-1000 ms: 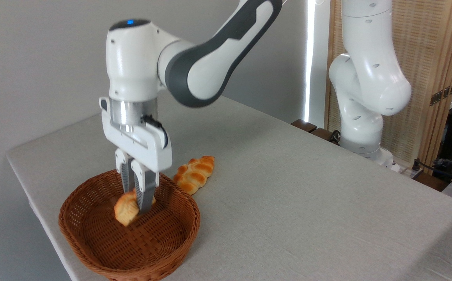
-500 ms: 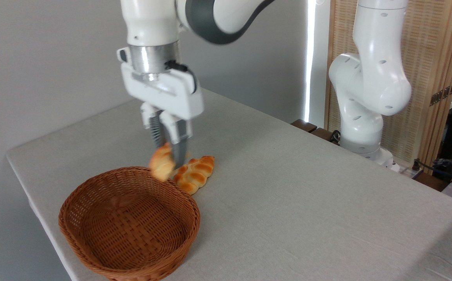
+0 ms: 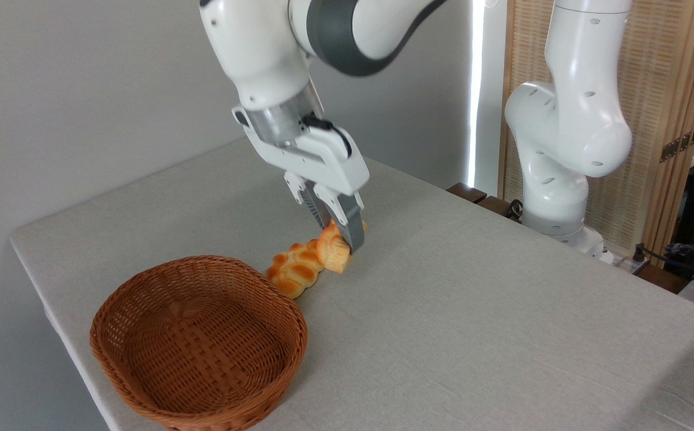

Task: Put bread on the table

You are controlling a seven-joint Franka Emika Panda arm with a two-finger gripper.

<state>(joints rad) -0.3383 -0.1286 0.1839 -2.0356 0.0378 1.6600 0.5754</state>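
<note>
- The white two-finger tool (image 3: 342, 236) of the white-and-grey robot arm (image 3: 299, 54) hangs tilted over the middle of the counter (image 3: 472, 311) — a large flat top under light grey-beige cloth with rounded corners.
- Its grey fingers (image 3: 352, 230) are pinching the small round golden-orange bun (image 3: 332, 251), which sits between them with its paler base turned down and to the right.
- The bun is held a few centimetres above the cloth, clear of the counter.
- At about 8 o'clock from the bun lies an elongated braided golden loaf (image 3: 294, 272), flat on the counter — the bun overlaps the loaf's upper end in the picture, and contact between the two cannot be made out.
- Further along the same 8 o'clock line, toward the near left corner, stands a brown woven wicker basket (image 3: 161, 383), oval, upright, with nothing inside it; its rim is just beside the lower end of the loaf.
- The arm's white base column (image 3: 562, 149) rises at the counter's far edge, at about 2 o'clock from the bun and well apart from it.
- Behind that column stands a pale wooden slatted screen (image 3: 658, 90).
</note>
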